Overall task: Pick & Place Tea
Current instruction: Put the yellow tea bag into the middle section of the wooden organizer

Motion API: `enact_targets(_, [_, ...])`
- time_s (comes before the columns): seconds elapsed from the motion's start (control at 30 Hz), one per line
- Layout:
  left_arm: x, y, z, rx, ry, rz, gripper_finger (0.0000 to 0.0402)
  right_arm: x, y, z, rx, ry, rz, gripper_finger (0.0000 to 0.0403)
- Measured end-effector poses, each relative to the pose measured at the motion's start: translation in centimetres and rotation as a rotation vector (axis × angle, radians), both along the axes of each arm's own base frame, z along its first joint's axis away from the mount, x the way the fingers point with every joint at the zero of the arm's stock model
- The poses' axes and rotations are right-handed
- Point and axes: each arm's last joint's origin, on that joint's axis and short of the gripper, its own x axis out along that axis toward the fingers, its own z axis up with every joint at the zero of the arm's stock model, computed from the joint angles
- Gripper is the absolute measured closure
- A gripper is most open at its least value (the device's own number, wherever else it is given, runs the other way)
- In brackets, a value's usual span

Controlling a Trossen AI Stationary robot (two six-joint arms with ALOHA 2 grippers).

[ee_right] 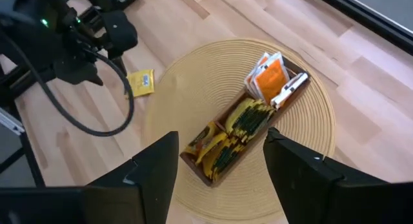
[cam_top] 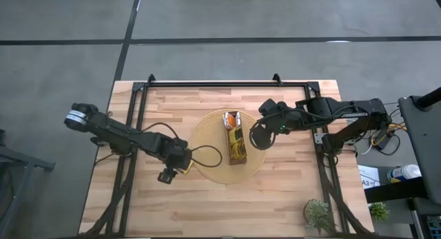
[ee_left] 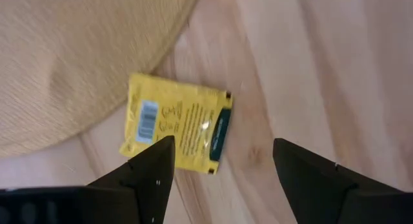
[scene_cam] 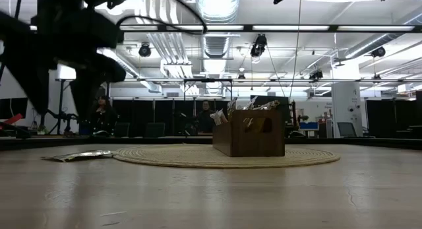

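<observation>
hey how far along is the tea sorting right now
Mostly done: the tray on the round mat already holds many sachets. In hand: nothing; the left pincer hangs open over one yellow sachet on the table beside the mat. The right pincer hangs open above the tray. Left: that sachet.

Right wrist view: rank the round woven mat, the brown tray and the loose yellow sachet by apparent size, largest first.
1. Round woven mat
2. Brown tray, resting on the mat
3. Loose yellow sachet, on the table beside the mat

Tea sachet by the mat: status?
Left hand open over yellow sachet, flat on table, touching mat edge. Right hand open, empty above tray. Nothing in the way.
</observation>
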Motion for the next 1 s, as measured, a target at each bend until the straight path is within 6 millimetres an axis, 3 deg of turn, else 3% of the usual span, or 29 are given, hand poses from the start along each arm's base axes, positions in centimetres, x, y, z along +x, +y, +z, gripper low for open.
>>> enact_targets(0.23, [0.5,-0.1,-2.6,0.032,0.087,-0.031,0.0169,0.0,0.0,0.0,0.001,0.006,-0.003,0.0179])
enact_targets(0.67, [1.7,-0.4,-5.7,0.065,0.179,-0.034,0.0185,0.0,-0.1,0.0,-0.011,-0.001,-0.027,0.0179])
enact_targets(0.77, [1.8,-0.4,-6.1,0.078,0.191,-0.03,0.023,0.0,-0.1,0.0,-0.012,-0.001,-0.027,0.0179])
enact_targets(0.93, [2.0,-0.5,-6.1,0.06,0.174,-0.025,0.0368,0.0,-0.1,0.0,-0.012,-0.001,-0.026,0.0179])
enact_targets(1.0, [2.0,-0.5,-5.8,0.05,0.166,-0.019,0.0389,0.0,-0.1,0.0,-0.014,0.0,-0.024,0.0179])
